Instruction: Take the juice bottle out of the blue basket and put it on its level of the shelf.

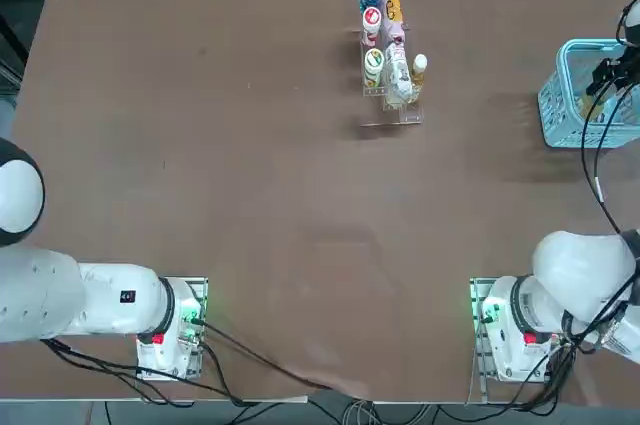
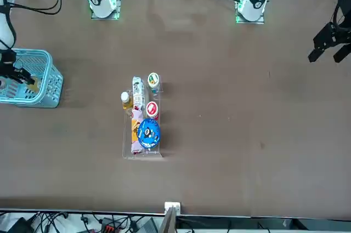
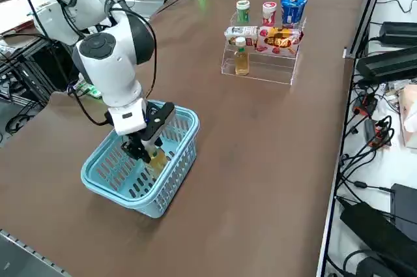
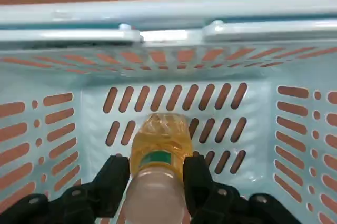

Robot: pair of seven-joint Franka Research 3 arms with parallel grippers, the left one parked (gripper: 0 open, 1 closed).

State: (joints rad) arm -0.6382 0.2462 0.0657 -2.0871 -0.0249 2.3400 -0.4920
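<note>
Juice bottle sits clamped in the right end effector, low inside the blue basket; lifting and shelving on the shelf, upper middle, remain.

The right end effector grips the juice bottle inside the blue basket.

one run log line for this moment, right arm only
stage: grasp in blue basket | right hand: shut on juice bottle, inside basket | bottle: not lifted out | shelf: another amber bottle on its lowest step
</note>
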